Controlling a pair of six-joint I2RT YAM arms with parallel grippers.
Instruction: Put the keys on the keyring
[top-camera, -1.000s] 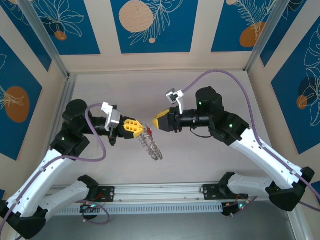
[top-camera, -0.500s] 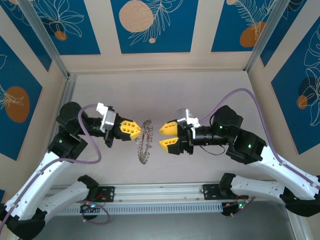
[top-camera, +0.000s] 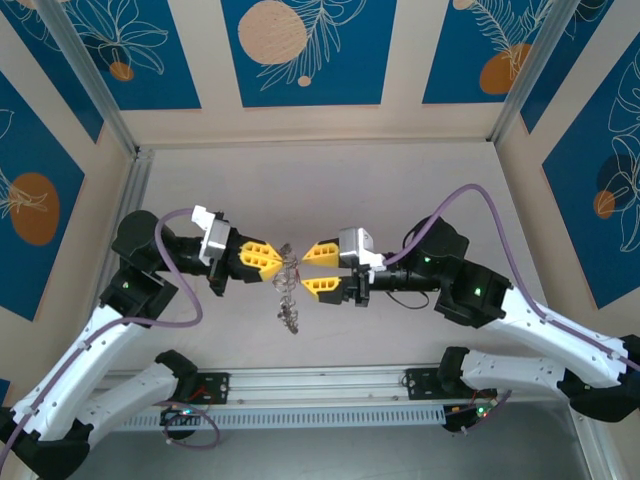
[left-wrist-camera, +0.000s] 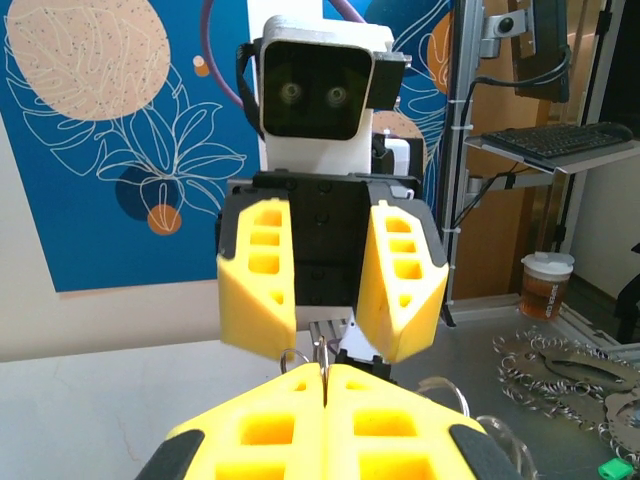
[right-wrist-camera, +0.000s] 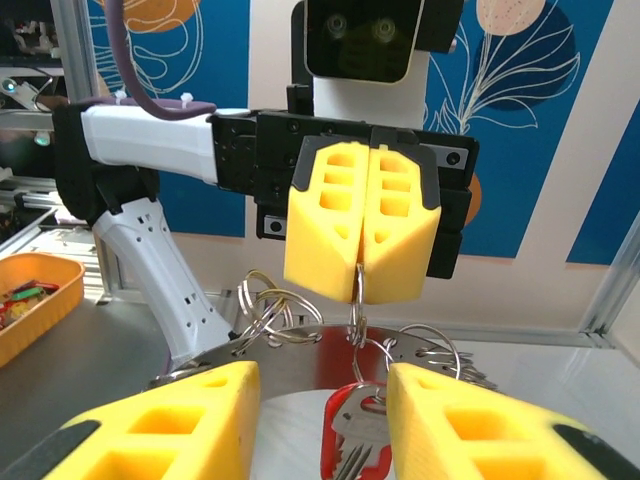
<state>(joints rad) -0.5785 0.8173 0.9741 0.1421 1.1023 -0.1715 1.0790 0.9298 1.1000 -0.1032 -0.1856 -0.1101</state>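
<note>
I have two grippers at work and one keyring (top-camera: 285, 276) between them. My left gripper (top-camera: 279, 263) is pinched tight on the thin wire of the keyring (right-wrist-camera: 357, 300), which hangs just below its fingertips (right-wrist-camera: 360, 262) as a bunch of silver loops. My right gripper (top-camera: 304, 270) faces it tip to tip, its jaws a moderate way apart just to the right of the hanging bunch. I count one red key (right-wrist-camera: 345, 432), dangling from the ring in the gap between my right fingers (right-wrist-camera: 180, 420), close to the right-hand one; I cannot tell whether it touches. The silver keys are too tangled to count. Half a second ago my right jaws stood wider and well short of the bunch; a second ago they were partly open and above it. The left grip has stayed clamped throughout.
</note>
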